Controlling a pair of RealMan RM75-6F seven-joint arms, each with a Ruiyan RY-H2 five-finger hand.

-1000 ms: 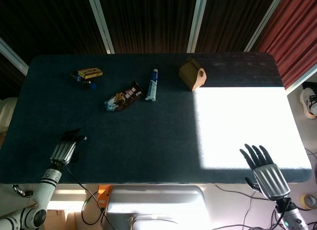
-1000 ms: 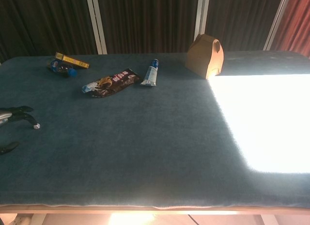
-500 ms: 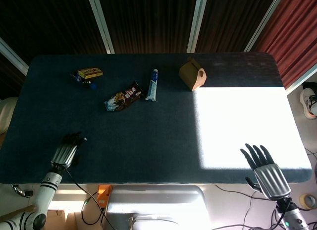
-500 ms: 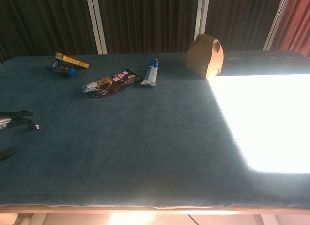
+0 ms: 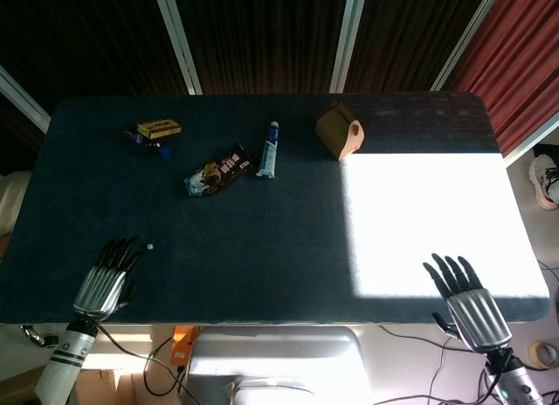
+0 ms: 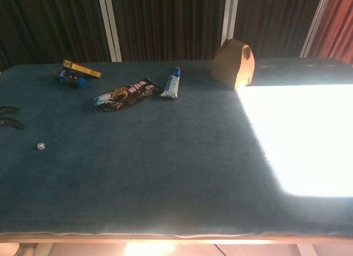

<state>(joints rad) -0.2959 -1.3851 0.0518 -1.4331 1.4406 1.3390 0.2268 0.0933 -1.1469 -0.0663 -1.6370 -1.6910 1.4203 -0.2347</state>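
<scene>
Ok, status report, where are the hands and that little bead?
Left hand open, fingers spread, holding nothing. Right hand open at the near edge. Small bead lies loose on the table, just beyond the left fingers. Nothing blocking it.

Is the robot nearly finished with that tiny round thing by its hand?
Looks done: the tiny round thing lies alone on the table, just beyond the left hand, not touched. In hand: nothing; the left hand and right hand are both open at the near edge. Left, perhaps: the snack packet, tube, yellow box and brown box lie far from both hands.
</scene>
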